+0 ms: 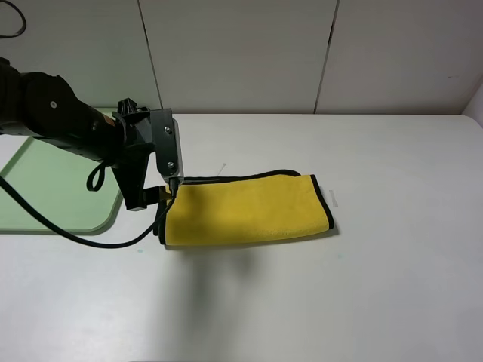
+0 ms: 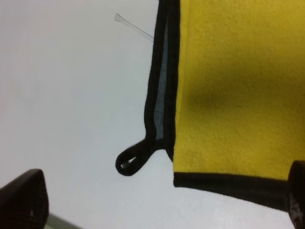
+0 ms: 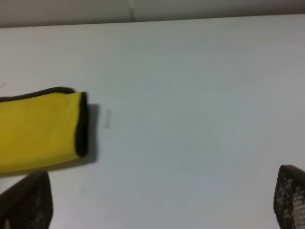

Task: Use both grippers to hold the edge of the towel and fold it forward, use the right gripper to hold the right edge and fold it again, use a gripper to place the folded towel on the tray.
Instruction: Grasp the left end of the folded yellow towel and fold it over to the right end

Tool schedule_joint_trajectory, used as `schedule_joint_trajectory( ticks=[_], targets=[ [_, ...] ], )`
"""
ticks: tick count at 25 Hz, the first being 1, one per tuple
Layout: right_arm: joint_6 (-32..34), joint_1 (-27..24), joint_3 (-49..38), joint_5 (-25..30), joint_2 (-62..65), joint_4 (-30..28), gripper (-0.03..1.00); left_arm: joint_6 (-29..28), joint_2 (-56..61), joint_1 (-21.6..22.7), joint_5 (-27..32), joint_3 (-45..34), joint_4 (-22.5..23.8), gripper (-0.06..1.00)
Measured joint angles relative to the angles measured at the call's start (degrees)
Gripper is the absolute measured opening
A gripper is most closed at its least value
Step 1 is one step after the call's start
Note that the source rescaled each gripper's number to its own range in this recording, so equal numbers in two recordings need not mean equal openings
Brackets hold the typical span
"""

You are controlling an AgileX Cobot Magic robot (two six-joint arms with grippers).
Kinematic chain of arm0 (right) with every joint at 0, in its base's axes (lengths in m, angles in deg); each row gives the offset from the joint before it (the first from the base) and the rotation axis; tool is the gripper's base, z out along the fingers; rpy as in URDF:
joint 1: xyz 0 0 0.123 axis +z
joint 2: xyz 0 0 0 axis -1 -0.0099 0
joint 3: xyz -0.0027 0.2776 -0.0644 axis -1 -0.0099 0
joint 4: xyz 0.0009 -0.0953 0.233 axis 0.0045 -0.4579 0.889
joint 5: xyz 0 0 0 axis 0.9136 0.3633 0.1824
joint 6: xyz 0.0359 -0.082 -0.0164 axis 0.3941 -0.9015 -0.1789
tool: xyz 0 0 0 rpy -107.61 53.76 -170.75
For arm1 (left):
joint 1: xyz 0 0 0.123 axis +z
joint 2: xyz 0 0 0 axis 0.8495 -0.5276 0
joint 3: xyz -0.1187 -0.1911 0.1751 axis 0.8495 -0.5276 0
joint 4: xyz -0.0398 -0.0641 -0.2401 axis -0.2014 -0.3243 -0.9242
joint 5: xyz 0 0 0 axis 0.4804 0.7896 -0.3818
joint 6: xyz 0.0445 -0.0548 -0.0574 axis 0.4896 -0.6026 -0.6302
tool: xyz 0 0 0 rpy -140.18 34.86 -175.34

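Observation:
The yellow towel lies folded in a long band at the table's middle, black trim along its borders. My left gripper hangs open over its left end. In the left wrist view the towel shows its trimmed edge and corner loop, with the left gripper wide apart and holding nothing. The right gripper is open above bare table, well to the right of the towel's right end; it is outside the exterior view. The mint-green tray lies at the left, partly behind the left arm.
A black cable droops from the left arm through the air past the tray's near corner. A thin clear sliver lies on the table just behind the towel. White table extends to the right and front; a panelled wall stands behind.

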Motion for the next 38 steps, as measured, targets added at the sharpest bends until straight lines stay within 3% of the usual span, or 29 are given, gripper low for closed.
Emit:
schedule_joint_trajectory(
  ticks=[5,16,22,26,35,38],
  targets=[
    [0.0,-5.6,0.0,0.0,0.0,0.0,1.0,0.0,0.0,0.0,0.0,0.0,0.0,1.0],
    [0.0,-5.9,0.0,0.0,0.0,0.0,1.0,-1.2,0.0,0.0,-0.6,0.0,0.0,1.0],
    [0.0,-5.9,0.0,0.0,0.0,0.0,1.0,-7.9,0.0,0.0,-1.4,0.0,0.0,1.0],
    [0.0,-5.9,0.0,0.0,0.0,0.0,1.0,-18.3,0.0,0.0,-2.4,0.0,0.0,1.0],
    [0.0,-5.9,0.0,0.0,0.0,0.0,1.0,-60.1,0.0,0.0,-1.8,0.0,0.0,1.0],
    [0.0,-5.9,0.0,0.0,0.0,0.0,1.0,-70.6,0.0,0.0,-0.9,0.0,0.0,1.0]
  ],
)
